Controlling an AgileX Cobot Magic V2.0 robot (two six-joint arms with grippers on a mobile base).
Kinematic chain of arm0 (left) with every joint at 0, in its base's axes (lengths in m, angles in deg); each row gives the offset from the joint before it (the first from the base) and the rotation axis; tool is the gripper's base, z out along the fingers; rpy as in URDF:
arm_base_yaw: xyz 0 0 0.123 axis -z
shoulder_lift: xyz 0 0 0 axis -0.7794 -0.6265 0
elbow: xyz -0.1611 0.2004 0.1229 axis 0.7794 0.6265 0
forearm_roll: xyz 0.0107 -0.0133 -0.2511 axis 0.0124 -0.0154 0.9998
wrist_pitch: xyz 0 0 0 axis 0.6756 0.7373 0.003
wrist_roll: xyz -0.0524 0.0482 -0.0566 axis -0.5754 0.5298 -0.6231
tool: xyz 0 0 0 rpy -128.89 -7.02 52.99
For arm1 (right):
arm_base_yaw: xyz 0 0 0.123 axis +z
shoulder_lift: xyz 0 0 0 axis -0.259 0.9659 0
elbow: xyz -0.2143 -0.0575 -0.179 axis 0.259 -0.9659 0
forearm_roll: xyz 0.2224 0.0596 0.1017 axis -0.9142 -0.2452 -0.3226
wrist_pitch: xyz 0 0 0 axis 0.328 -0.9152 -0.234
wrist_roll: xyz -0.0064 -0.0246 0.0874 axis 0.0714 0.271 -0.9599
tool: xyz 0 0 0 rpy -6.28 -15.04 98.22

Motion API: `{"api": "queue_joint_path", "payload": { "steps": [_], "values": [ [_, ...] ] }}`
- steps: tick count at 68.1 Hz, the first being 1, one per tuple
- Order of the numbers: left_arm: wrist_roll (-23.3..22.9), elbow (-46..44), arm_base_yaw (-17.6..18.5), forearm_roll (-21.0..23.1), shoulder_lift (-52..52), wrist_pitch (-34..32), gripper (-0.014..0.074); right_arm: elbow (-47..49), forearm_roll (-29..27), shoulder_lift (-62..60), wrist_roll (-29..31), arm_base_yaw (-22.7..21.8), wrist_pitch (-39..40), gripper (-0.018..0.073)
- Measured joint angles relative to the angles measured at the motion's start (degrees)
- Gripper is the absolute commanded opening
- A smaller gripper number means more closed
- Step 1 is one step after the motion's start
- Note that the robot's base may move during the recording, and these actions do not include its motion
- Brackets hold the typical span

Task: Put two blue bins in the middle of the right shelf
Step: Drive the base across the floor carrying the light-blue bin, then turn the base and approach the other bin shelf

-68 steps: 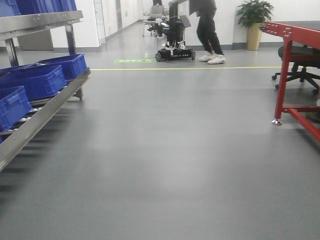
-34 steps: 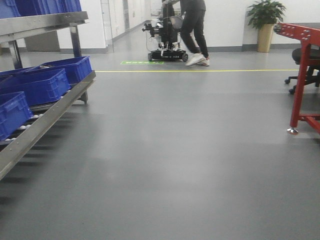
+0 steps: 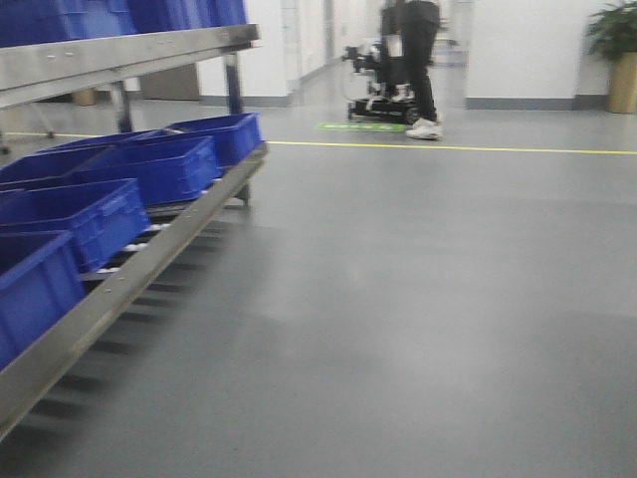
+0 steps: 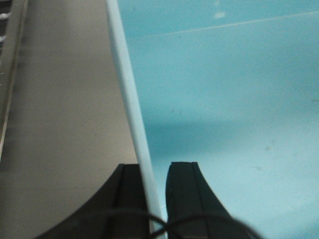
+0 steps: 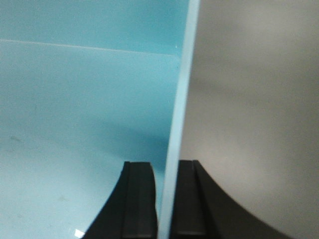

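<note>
A pale light-blue bin (image 4: 229, 99) fills both wrist views, and neither it nor the grippers show in the front view. In the left wrist view my left gripper (image 4: 152, 199) is shut on the bin's whitish left rim (image 4: 130, 99), one black finger outside and one inside. The bin's inside (image 5: 75, 99) also fills the right wrist view, where my right gripper (image 5: 164, 199) is shut on the right rim (image 5: 180, 99). Grey floor lies beyond both rims. I cannot tell whether the steel shelf (image 3: 149, 269) at the left of the front view is the right shelf.
The steel shelf holds several dark blue bins (image 3: 164, 164) on its sloped roller level and more on the level above. A person (image 3: 418, 60) stands by a wheeled robot cart (image 3: 378, 85) far down the hall. A yellow floor line (image 3: 498, 149) lies in front of them and a potted plant (image 3: 619, 50) beyond.
The front view has swung left: the shelf has slid right and grown larger, and the red frame and office chair have left the picture. The person and cart have shifted.
</note>
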Motion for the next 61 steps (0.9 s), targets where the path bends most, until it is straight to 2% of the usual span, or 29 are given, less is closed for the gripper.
{"api": "queue_joint_path", "payload": {
  "steps": [61],
  "values": [
    [0.00, 0.00, 0.00, -0.10, 0.00, 0.00, -0.0111, 0.00, 0.00, 0.00, 0.00, 0.00, 0.00, -0.0162]
  ]
}}
